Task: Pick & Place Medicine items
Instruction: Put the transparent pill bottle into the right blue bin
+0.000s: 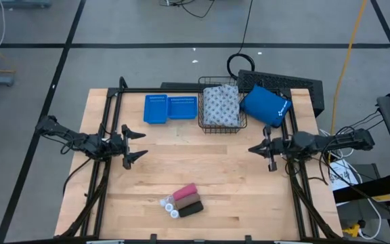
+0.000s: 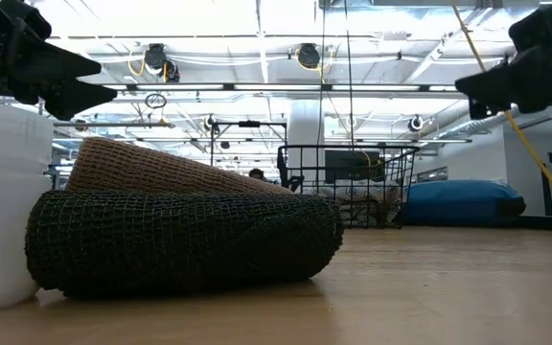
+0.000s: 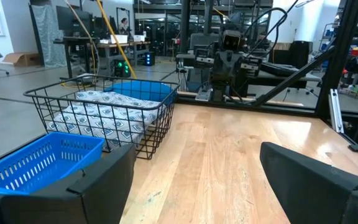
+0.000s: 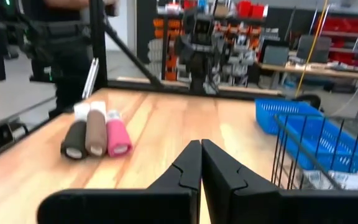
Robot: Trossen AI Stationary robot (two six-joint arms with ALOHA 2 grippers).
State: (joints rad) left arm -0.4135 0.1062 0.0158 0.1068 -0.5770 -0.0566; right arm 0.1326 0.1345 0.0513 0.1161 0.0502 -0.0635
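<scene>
Near the table's front edge lie a pink roll (image 1: 185,192), a tan-brown roll (image 4: 95,132) and a dark roll (image 1: 192,209), side by side on their long sides. Small white bottles (image 1: 170,206) stand at their left ends. A grey-white patterned pack (image 1: 221,105) lies inside a wire basket (image 1: 200,102) at the far middle. My left gripper (image 1: 137,144) hovers open at the table's left side, holding nothing. My right gripper (image 1: 254,149) hovers shut at the right side, pointing level toward the left, also holding nothing.
Two blue perforated trays (image 1: 168,108) sit left of the basket, and a bright blue pouch (image 1: 266,106) lies to its right, in front of a black slab (image 1: 279,83). Bare wood stretches between the two grippers and the rolls.
</scene>
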